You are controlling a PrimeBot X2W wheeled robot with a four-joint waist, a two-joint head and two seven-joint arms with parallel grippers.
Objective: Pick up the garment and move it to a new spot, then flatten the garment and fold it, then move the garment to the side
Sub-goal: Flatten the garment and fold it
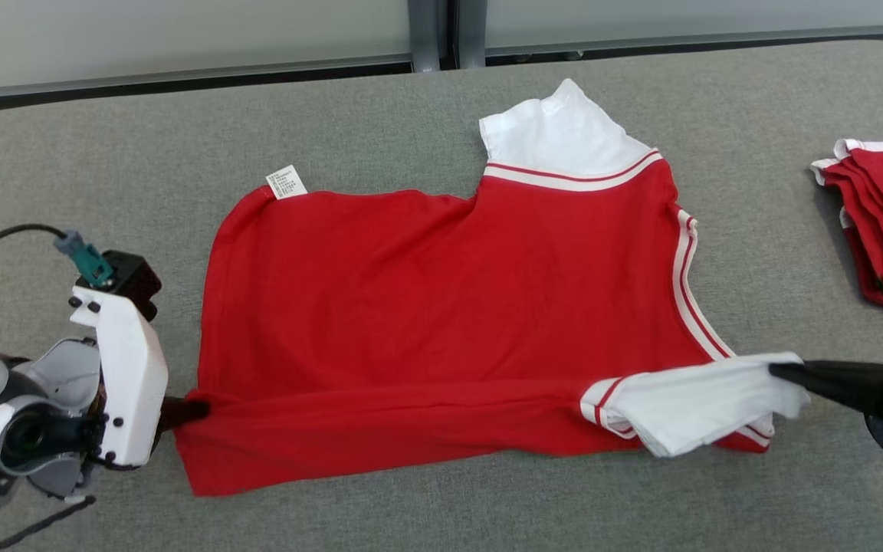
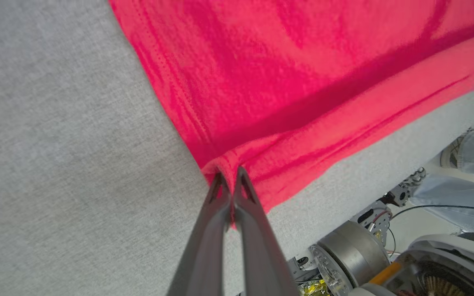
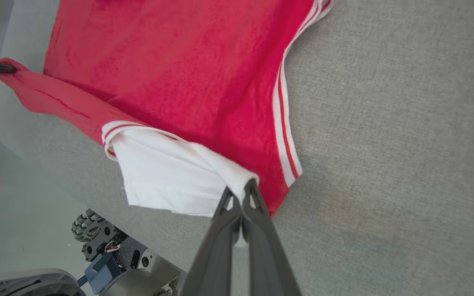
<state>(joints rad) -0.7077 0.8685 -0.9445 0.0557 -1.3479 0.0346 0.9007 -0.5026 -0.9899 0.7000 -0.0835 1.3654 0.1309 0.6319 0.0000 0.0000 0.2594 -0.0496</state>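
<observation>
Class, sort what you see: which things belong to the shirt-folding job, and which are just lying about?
Job in hand:
red shirt
left hand, shut on its edge
right hand, shut on its white sleeve
grey table

Lying about:
pile of red clothes on the right
a person's shoe and trouser leg

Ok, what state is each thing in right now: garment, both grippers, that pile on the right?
garment: spread on the table, near edge doubled over.
left gripper: shut on the garment's hem corner.
right gripper: shut on the near sleeve.
near sleeve: pinched, crumpled.
far sleeve: lying flat.
care label: flipped outward.
pile: folded, stacked.
</observation>
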